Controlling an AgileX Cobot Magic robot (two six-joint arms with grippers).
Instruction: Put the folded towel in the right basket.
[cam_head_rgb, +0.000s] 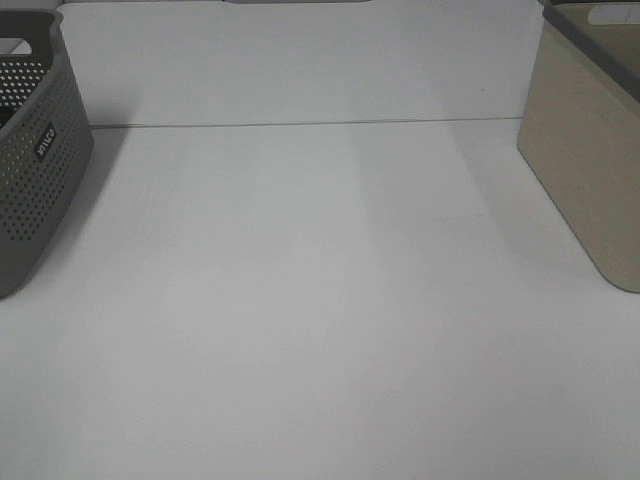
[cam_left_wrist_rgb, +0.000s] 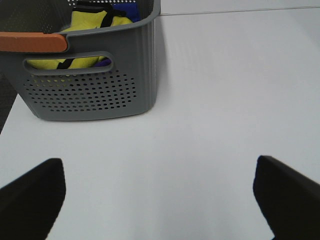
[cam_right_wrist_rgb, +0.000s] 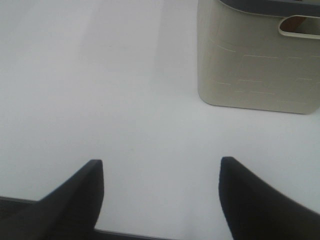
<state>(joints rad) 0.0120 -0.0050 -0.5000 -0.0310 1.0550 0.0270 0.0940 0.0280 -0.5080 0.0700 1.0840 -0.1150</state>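
The right basket (cam_head_rgb: 590, 170) is beige with a grey rim and stands at the table's right edge; it also shows in the right wrist view (cam_right_wrist_rgb: 250, 65). No folded towel lies on the table. The left basket (cam_head_rgb: 30, 180) is grey and perforated; in the left wrist view (cam_left_wrist_rgb: 90, 90) it holds yellow fabric (cam_left_wrist_rgb: 90, 22) with a black strap and something blue (cam_left_wrist_rgb: 129, 11). I cannot tell whether either is the towel. My left gripper (cam_left_wrist_rgb: 159, 165) is open and empty over the table in front of the grey basket. My right gripper (cam_right_wrist_rgb: 161, 162) is open and empty, short of the beige basket.
An orange bar (cam_left_wrist_rgb: 30, 42) lies across the grey basket's near rim. A seam line (cam_head_rgb: 300, 123) crosses the white table at the back. Neither arm shows in the exterior high view.
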